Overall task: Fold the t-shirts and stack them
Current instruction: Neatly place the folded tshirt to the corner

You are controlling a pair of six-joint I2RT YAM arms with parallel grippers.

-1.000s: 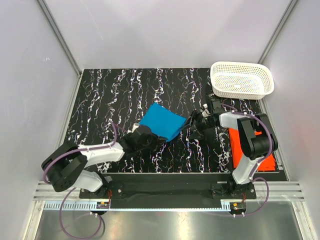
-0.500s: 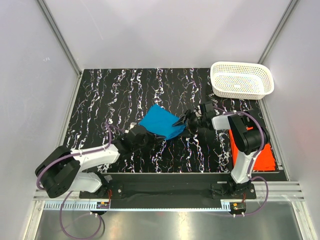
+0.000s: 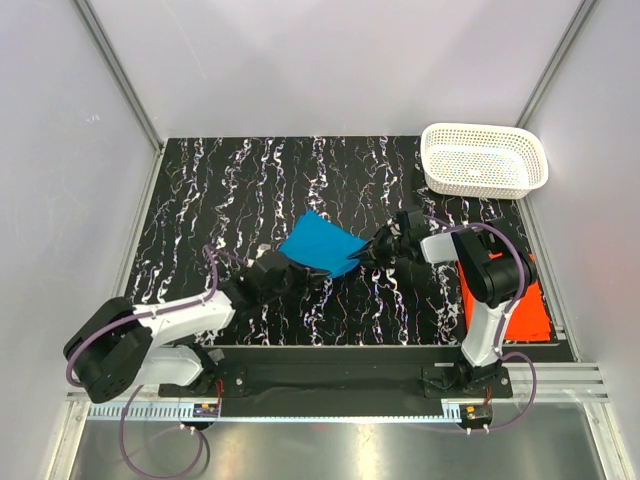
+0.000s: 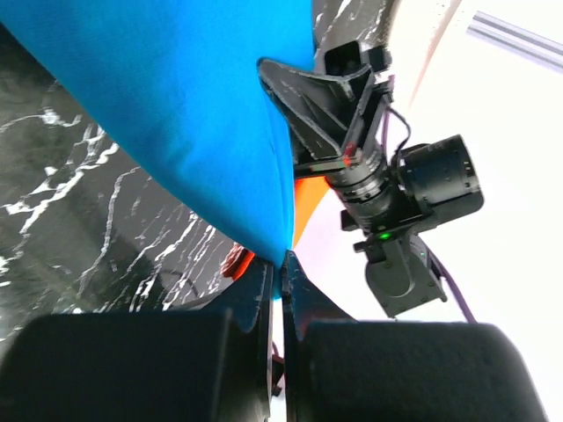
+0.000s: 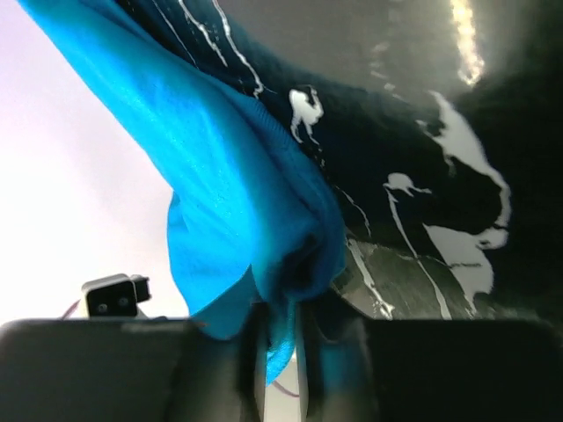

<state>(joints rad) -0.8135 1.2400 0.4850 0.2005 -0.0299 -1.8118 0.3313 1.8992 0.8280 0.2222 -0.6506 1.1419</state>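
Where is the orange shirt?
Top view: the orange-red t-shirt lies at the table's near right corner, partly hidden by the right arm, with the white basket farther back.

The tabletop (image 3: 200,200) is black, streaked with white marble-like veins. At its far right corner stands a white perforated basket (image 3: 485,187). Along the right near edge lies an orange-red t-shirt (image 3: 532,318), flat and only partly in view. A blue t-shirt (image 3: 318,245) sits mid-table; how much of it rests on the surface cannot be told.
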